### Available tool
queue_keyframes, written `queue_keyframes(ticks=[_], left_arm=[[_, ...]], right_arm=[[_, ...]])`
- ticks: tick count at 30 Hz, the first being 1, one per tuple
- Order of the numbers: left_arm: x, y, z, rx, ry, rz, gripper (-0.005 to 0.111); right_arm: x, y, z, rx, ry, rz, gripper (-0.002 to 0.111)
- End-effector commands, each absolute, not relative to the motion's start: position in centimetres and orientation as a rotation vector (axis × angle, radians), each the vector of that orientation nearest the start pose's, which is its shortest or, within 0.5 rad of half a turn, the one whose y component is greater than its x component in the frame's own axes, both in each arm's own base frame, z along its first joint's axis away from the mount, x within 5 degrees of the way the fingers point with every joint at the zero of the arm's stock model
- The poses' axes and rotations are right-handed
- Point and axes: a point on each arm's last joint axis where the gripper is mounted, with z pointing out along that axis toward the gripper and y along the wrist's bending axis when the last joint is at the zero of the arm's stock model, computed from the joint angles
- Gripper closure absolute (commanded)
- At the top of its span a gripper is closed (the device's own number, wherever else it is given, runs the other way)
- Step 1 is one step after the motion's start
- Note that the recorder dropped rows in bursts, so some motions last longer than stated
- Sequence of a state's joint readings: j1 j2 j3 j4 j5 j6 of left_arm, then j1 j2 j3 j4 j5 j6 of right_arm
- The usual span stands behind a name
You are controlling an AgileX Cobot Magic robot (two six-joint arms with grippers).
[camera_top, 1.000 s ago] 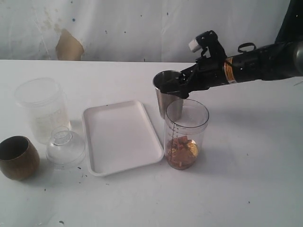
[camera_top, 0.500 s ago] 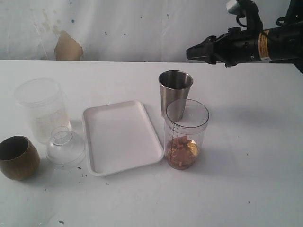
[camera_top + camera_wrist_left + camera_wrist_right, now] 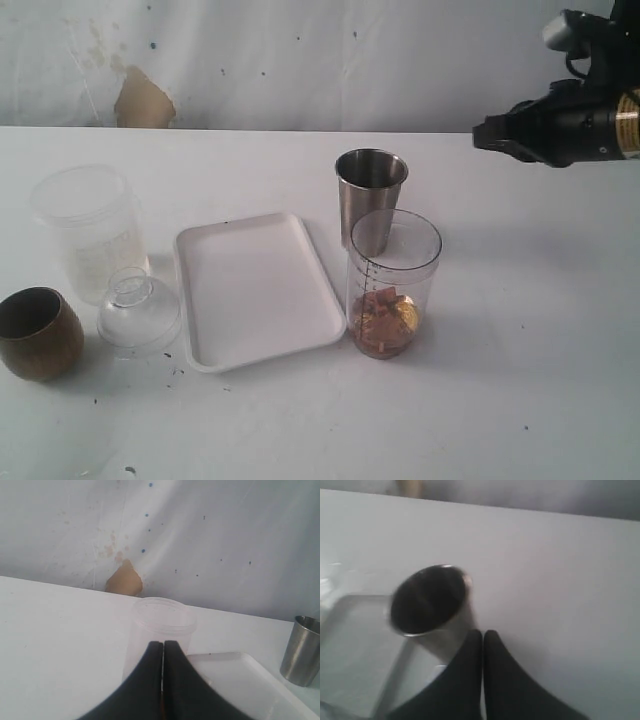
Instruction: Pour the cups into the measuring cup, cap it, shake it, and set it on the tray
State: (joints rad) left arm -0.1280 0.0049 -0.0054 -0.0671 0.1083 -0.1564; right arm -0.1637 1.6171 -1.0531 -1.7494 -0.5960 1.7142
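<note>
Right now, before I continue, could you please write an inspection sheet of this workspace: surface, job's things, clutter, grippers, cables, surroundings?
Surface: white table, a few dark specks near the front.
Job's things: steel tumbler upright just behind the measuring cup, which is uncapped and holds brown-gold pieces; wooden cup front left; white tray in the middle, nothing on it.
Clutter: frosted jar; clear dome lid in front of it.
Grippers: right gripper shut, empty, in the air right of the tumbler; left gripper shut, empty.
Cables: a black one looped at the right wrist.
Surroundings: stained white wall with a brown patch.

A white table [image 3: 560, 380] meets a stained white backdrop [image 3: 300, 60] bearing a tan patch [image 3: 146, 98].
</note>
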Motion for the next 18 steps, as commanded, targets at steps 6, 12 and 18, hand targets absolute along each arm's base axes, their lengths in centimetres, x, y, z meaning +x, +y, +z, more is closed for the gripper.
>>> queue_keyframes(ticks=[6, 12, 18], left_arm=[[5.6, -0.8, 20.4, -0.072, 1.589, -0.289, 0.106], [5.6, -0.8, 20.4, -0.073, 1.589, -0.290, 0.106], [5.6, -0.8, 20.4, -0.073, 1.591, -0.290, 0.106]], right_arm=[[28.9, -4.6, 30.7, -0.109, 1.928, -0.447, 0.108], [28.6, -5.4, 29.8, -0.010, 2.265, -0.756, 0.108], [29.7, -1.6, 29.6, -0.099, 2.696, -0.348, 0.108]])
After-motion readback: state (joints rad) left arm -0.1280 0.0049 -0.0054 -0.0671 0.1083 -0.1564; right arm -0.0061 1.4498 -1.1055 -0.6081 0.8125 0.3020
